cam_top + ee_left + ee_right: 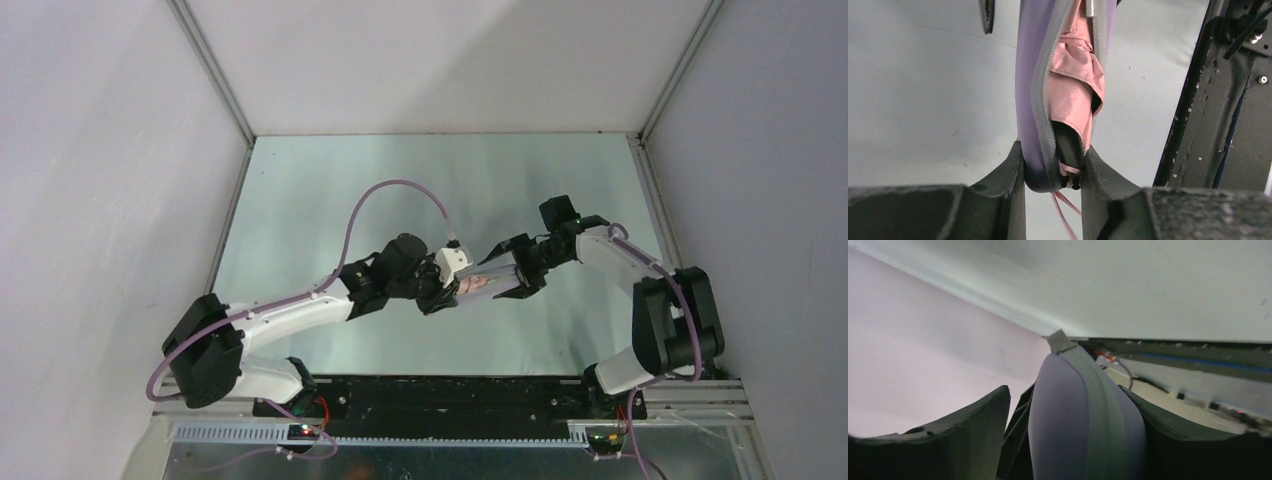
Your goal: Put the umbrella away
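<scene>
umbrella (1073, 85) lies lengthwise inside the lilac zip case (1028, 75), its pink canopy bulging through the unzipped seam, all of it up in the air above the table (330, 200). the case's long axis runs arm to arm. the left gripper (1053, 147) pinches the near end, while the right gripper (1068, 395) straddles the far end with fingers spread, one clear of the shell. so the left looks to be carrying it.

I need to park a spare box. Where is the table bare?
The far strip of the table, along the back wall, is bare. So is the near patch bounded by the left arm, the right arm and the black rail. The middle is crowded: the left tool and right tool meet around the case with the umbrella.
</scene>
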